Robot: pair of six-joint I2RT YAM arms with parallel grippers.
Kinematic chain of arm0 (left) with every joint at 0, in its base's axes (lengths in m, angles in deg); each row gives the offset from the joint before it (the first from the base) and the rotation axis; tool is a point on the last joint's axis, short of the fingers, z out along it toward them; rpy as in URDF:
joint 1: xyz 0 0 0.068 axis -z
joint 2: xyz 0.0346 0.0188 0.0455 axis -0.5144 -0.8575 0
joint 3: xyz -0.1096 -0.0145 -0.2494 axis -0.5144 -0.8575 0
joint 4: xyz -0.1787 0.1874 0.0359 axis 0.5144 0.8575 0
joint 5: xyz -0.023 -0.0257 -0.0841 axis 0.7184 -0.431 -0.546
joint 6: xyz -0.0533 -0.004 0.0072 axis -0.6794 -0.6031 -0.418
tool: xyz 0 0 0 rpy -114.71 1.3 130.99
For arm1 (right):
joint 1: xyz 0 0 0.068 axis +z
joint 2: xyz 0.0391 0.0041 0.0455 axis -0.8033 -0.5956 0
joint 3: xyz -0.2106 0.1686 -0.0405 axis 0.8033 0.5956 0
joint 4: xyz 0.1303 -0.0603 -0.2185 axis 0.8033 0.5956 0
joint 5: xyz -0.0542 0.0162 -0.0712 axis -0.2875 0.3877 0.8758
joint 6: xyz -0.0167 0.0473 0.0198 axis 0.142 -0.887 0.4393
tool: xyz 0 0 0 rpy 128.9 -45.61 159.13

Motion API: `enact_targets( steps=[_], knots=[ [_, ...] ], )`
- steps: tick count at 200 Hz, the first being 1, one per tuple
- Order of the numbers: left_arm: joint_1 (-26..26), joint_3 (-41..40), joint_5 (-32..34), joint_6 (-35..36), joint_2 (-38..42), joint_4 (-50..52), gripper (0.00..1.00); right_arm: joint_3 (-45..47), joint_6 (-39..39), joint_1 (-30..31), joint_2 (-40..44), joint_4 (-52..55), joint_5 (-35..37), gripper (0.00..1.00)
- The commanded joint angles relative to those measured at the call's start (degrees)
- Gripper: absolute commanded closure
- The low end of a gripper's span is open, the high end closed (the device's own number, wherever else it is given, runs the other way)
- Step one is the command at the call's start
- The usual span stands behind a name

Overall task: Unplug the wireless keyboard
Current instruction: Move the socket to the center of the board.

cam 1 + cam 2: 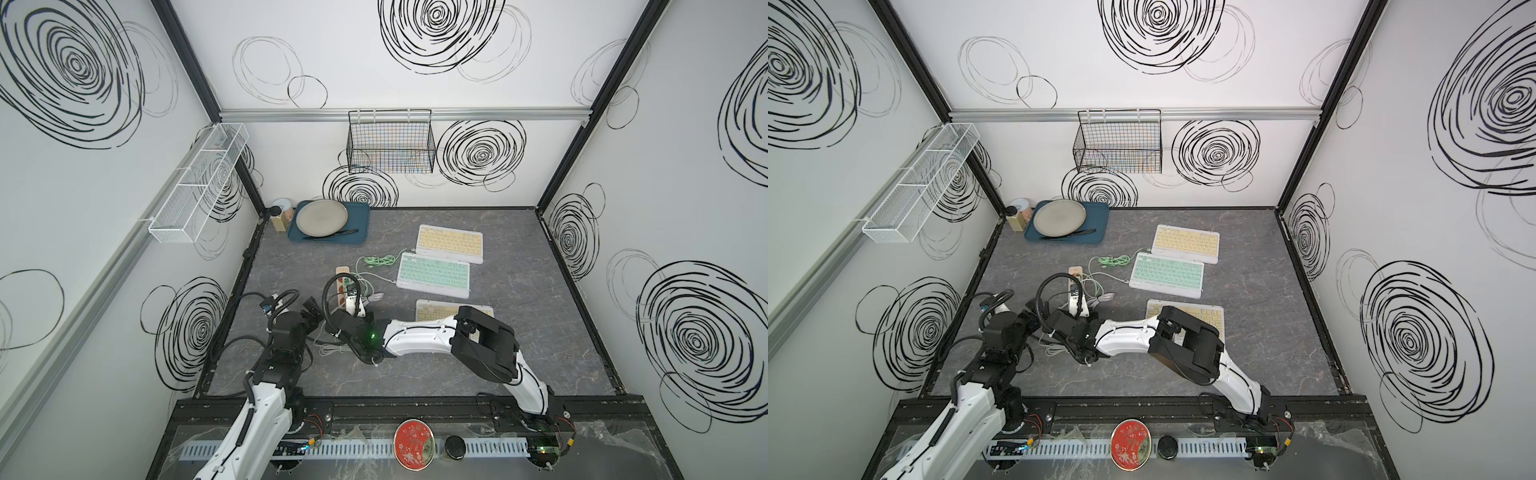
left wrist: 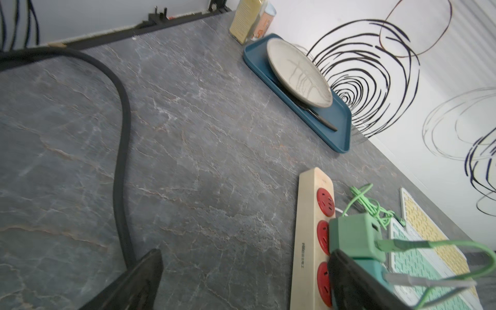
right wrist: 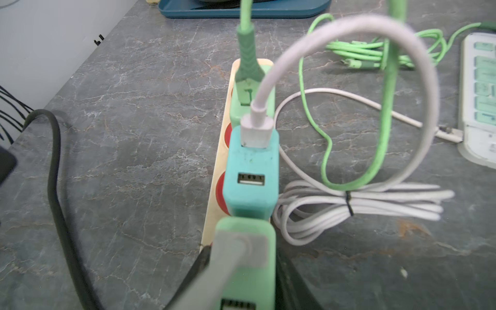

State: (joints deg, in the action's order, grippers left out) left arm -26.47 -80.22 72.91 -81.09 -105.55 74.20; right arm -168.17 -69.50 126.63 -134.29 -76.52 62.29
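Note:
A beige power strip (image 1: 341, 272) with red sockets lies left of centre and carries three chargers. In the right wrist view, my right gripper (image 3: 245, 281) is shut on the nearest one, a light green charger (image 3: 257, 268) with a grey cable, one black finger against each side. Beyond it stands a teal charger (image 3: 251, 193) whose white cable (image 3: 349, 94) reaches the green keyboard (image 1: 434, 276). Two yellow keyboards (image 1: 450, 243) (image 1: 432, 311) lie behind and in front of the green one. My left gripper (image 2: 247, 268) is open just left of the strip, holding nothing.
A blue tray (image 1: 361, 224) with a grey plate and a black utensil sits at the back left, beside a jar (image 1: 282, 214). A coiled green cable (image 1: 378, 261) lies near the strip. A black wire basket (image 1: 390, 143) and a white mesh basket (image 1: 199, 183) hang on the walls.

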Motion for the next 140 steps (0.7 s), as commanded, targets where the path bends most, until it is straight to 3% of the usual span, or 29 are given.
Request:
enact_targets(
  steps=[1, 25, 45, 78, 113, 140],
  knots=[
    [-0.11, -1.78, -6.28, -1.25, -0.09, -6.1, 0.01, -0.91, -1.54, -2.13, 2.83, 3.76, 2.16, 0.66],
    [2.21, -2.23, -4.48, -1.72, 0.83, -5.29, 0.0, -0.82, -4.37, -2.6, 3.3, 4.47, 2.84, 0.7],
    [7.17, -2.13, -0.29, -1.58, 1.22, -5.35, 0.01, -1.36, -7.4, -3.18, 3.37, 5.87, 2.27, 0.77],
    [15.02, -0.51, 6.42, -1.64, 0.37, -4.09, 0.01, 0.88, -5.05, -1.65, 4.4, 1.69, 2.88, 0.77],
    [14.06, -1.54, 4.43, -1.85, 0.43, -5.87, 0.0, 7.06, -2.75, -1.21, 7.05, -3.55, 3.58, 0.77],
    [8.17, 0.2, 0.15, -0.97, -2.32, -6.13, 0.01, 13.44, 1.05, -1.24, 9.79, -10.48, 2.78, 0.81]
  ],
)
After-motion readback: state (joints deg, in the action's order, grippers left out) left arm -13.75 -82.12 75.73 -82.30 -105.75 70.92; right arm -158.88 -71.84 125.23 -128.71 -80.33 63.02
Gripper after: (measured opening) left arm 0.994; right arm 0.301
